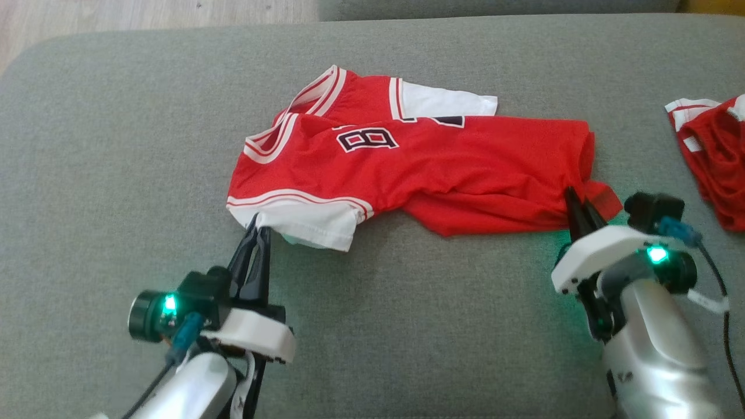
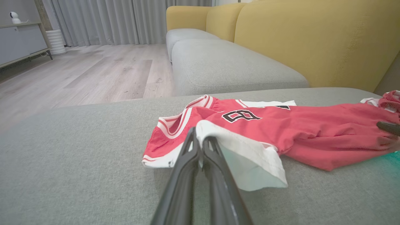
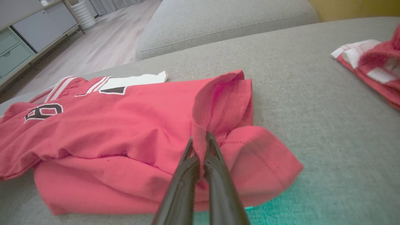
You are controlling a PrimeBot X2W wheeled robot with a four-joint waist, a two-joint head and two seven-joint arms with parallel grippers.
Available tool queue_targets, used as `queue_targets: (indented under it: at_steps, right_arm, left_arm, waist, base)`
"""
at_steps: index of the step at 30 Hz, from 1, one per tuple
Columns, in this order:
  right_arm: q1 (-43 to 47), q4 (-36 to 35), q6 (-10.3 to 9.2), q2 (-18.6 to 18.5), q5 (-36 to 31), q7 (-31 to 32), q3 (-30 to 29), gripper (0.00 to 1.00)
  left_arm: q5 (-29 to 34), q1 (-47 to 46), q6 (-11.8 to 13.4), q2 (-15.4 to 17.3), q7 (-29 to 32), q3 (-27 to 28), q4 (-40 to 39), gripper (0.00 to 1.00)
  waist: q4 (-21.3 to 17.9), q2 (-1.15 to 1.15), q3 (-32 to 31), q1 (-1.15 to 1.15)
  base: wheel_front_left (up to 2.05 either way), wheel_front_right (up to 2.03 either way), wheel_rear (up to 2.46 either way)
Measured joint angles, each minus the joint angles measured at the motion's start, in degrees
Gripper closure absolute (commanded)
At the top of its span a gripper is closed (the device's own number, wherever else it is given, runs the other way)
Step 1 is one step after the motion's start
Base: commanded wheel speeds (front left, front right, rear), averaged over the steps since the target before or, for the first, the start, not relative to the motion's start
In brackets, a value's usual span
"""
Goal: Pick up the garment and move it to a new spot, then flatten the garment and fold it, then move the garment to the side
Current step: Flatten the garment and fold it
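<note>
A red jersey (image 1: 442,169) with white sleeves and a black number lies partly folded on the grey cushion (image 1: 116,145). My left gripper (image 1: 256,224) is shut on the white sleeve's edge at the jersey's near left corner; in the left wrist view the white sleeve (image 2: 247,156) drapes over that gripper (image 2: 200,137). My right gripper (image 1: 576,198) is shut on the red hem at the jersey's near right corner, and in the right wrist view the pinched hem (image 3: 218,103) rises as a fold above that gripper (image 3: 200,139).
A second red and white garment (image 1: 716,151) lies at the cushion's right edge. Wooden floor (image 1: 145,14) lies beyond the far left edge. Yellow sofa backs (image 2: 312,37) and another grey seat (image 2: 228,65) stand behind.
</note>
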Motion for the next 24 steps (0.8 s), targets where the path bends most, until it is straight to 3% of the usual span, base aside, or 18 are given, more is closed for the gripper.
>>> queue_targets:
  at_steps: [3,4,6,14,24]
  right_arm:
    - [2.18,-1.59,0.00,0.01,0.73,-1.23,0.16,1.00]
    - [2.94,-2.27,0.00,0.01,0.73,-1.77,0.44,0.78]
    - [4.19,-3.96,0.00,0.07,0.69,-2.77,0.82,0.00]
    - [7.44,-11.40,0.00,0.07,-2.04,-3.34,0.67,0.00]
    - [11.16,-16.31,0.00,0.09,-1.75,0.90,1.92,0.00]
  left_arm:
    - [-0.08,1.13,0.42,-0.02,-0.60,0.02,0.24,1.00]
    - [-0.13,1.66,0.43,-0.01,-0.70,0.05,0.32,1.00]
    - [-0.66,2.47,0.52,0.01,-1.12,0.09,0.49,1.00]
    - [-0.91,3.05,1.01,0.08,-1.52,0.36,0.41,1.00]
    - [-1.49,3.08,1.01,0.10,-1.88,0.36,0.41,1.00]
  waist:
    - [-0.12,0.00,0.02,0.00]
    - [-0.28,0.00,0.01,0.00]
    - [-0.70,0.00,-0.04,0.00]
    - [-1.87,0.00,0.17,0.00]
    - [-1.48,0.00,0.63,0.00]
  base:
    - [0.00,0.00,0.00]
    - [0.00,0.00,0.00]
    - [0.00,0.00,0.00]
    - [0.00,0.00,0.00]
    - [0.00,0.00,0.00]
